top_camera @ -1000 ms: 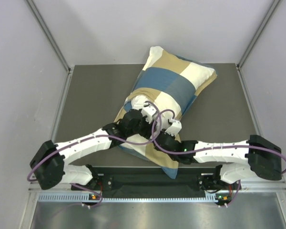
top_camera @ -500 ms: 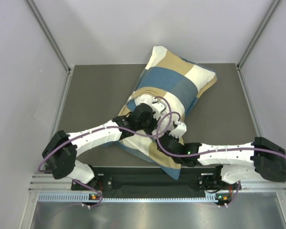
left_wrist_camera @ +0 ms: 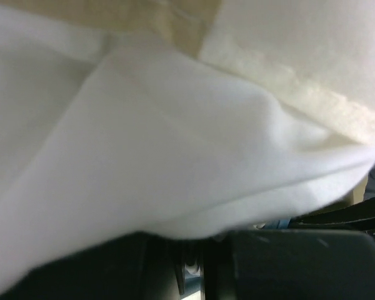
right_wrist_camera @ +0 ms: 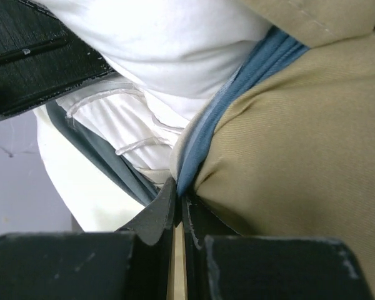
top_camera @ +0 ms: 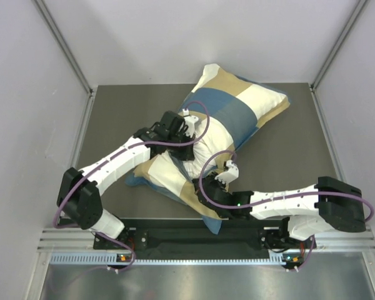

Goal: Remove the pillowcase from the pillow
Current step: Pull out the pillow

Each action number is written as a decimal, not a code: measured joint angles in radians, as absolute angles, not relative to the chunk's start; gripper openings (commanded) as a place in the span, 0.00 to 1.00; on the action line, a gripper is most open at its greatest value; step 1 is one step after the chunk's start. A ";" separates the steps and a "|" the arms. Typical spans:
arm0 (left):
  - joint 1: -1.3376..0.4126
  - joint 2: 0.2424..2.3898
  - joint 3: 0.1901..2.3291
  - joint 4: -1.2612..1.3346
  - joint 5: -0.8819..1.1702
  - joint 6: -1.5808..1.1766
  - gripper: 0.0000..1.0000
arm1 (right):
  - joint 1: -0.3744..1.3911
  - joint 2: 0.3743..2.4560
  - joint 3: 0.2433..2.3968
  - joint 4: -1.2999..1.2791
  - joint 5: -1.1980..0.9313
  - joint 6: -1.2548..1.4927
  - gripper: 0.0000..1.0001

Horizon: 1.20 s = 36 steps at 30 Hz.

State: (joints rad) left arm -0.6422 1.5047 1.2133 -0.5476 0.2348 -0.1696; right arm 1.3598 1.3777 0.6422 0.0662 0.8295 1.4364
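The checked pillowcase (top_camera: pixel 237 109) in blue, tan and cream lies slantwise on the table with the pillow inside it. My left gripper (top_camera: pixel 190 128) rests on its middle. In the left wrist view, white pillow (left_wrist_camera: pixel 144 137) cloth bunches over the nearly closed jaws, with cream pillowcase (left_wrist_camera: pixel 300 56) beyond. My right gripper (top_camera: pixel 222 178) is at the near end, shut on the pillowcase's blue edge (right_wrist_camera: pixel 203 147). Tan pillowcase (right_wrist_camera: pixel 300 144) bulges to the right of the gripper (right_wrist_camera: pixel 180 197), and the white pillow (right_wrist_camera: pixel 175 37) shows above.
A dark grey table mat (top_camera: pixel 119 125) lies under everything, closed in by pale walls on three sides with slanted metal posts (top_camera: pixel 62 44). A black rail (top_camera: pixel 194 240) carrying both arm bases runs along the near edge.
My left arm has moved a little over the pillow's middle and its jaws have shut. The pillowcase's near end has shifted a little toward the left. The right gripper stays shut.
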 measured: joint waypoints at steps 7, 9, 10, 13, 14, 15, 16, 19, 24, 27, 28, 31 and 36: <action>-0.597 1.570 1.336 -0.676 0.294 -0.170 0.00 | 1.365 1.393 0.643 0.092 0.843 1.478 0.00; -0.591 1.591 1.374 -0.719 0.300 -0.168 0.00 | 1.366 1.398 0.645 0.098 0.846 1.483 0.00; -0.588 1.602 1.394 -0.738 0.302 -0.166 0.00 | 1.366 1.399 0.645 0.101 0.846 1.486 0.00; -0.576 1.642 1.463 -0.801 0.311 -0.162 0.00 | 1.366 1.401 0.649 0.109 0.852 1.493 0.00; -0.570 1.654 1.485 -0.823 0.315 -0.162 0.00 | 1.366 1.401 0.651 0.110 0.853 1.494 0.00; -0.562 1.669 1.511 -0.850 0.320 -0.162 0.00 | 1.366 1.402 0.653 0.112 0.854 1.497 0.00; -0.556 1.681 1.532 -0.866 0.325 -0.161 0.00 | 1.366 1.402 0.655 0.112 0.856 1.501 0.00; -0.533 1.721 1.597 -0.914 0.347 -0.162 0.00 | 1.366 1.402 0.657 0.118 0.870 1.512 0.00; -0.511 1.777 1.684 -1.000 0.371 -0.160 0.00 | 1.366 1.402 0.658 0.125 0.871 1.520 0.00; -0.499 1.809 1.733 -1.044 0.384 -0.161 0.00 | 1.366 1.402 0.658 0.127 0.873 1.523 0.00; -0.494 1.819 1.748 -1.058 0.388 -0.161 0.00 | 1.366 1.402 0.658 0.131 0.874 1.523 0.00; -0.477 1.846 1.795 -1.097 0.401 -0.162 0.00 | 1.366 1.402 0.658 0.139 0.876 1.526 0.00; -0.429 1.885 1.892 -1.104 0.381 -0.164 0.00 | 1.408 1.399 0.652 0.078 0.759 1.514 0.00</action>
